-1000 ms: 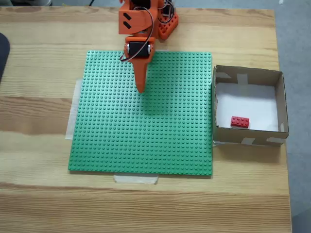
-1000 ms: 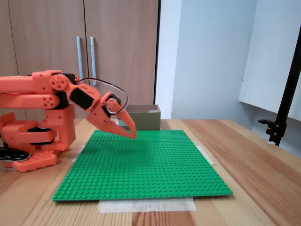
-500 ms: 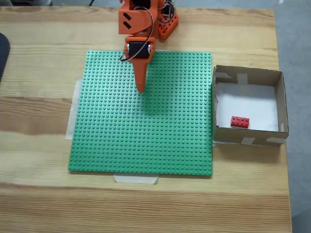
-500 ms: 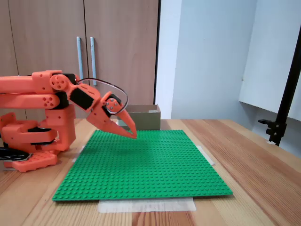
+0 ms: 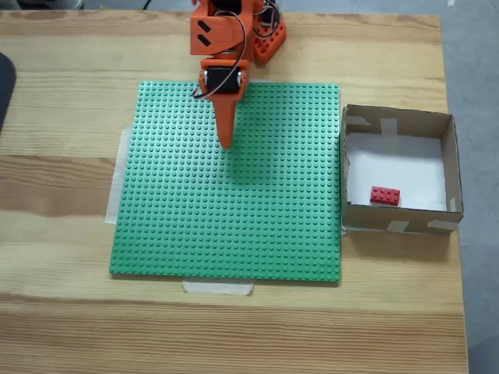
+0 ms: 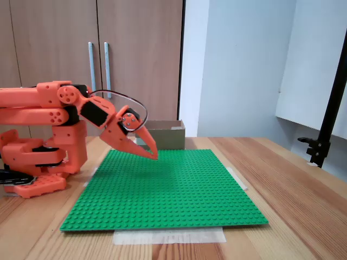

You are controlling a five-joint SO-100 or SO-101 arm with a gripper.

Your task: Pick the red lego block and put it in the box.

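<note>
From the fixed view looking down, I see the orange arm [image 5: 222, 35] folded near the top edge of the wooden table [image 5: 70, 93]. Its gripper [image 5: 226, 144] points down-frame over the upper-middle part of the green baseplate [image 5: 234, 210]. The fingers read as one closed point here, with no gap between them and nothing held. The baseplate is flat and pale tape [image 5: 218, 287] pokes out from under its bottom edge. The box [image 5: 398, 226] sits just beside the baseplate's right edge, open side up. The red lego block [image 5: 385, 195] lies flat on the box's white bottom, close to the lower wall and left of centre. Block and gripper are well apart. A dark object [image 5: 4, 86] clips the left edge; I can't tell what it is.

From the fixed view at table level, I see the arm [image 6: 38, 108] folded back on the left with its base [image 6: 32, 168] on the table [image 6: 303, 195]. The gripper [image 6: 153, 154] slopes down to the right, tip just above the baseplate [image 6: 168, 189] about midway between its near and far edges. I read no contact with the studs. The jaws look closed and empty. The box [image 6: 165, 135] stands behind the gripper at the far side of the baseplate. Its near wall blocks my look inside. Wooden cabinet doors [image 6: 97, 54] are behind the arm.
</note>
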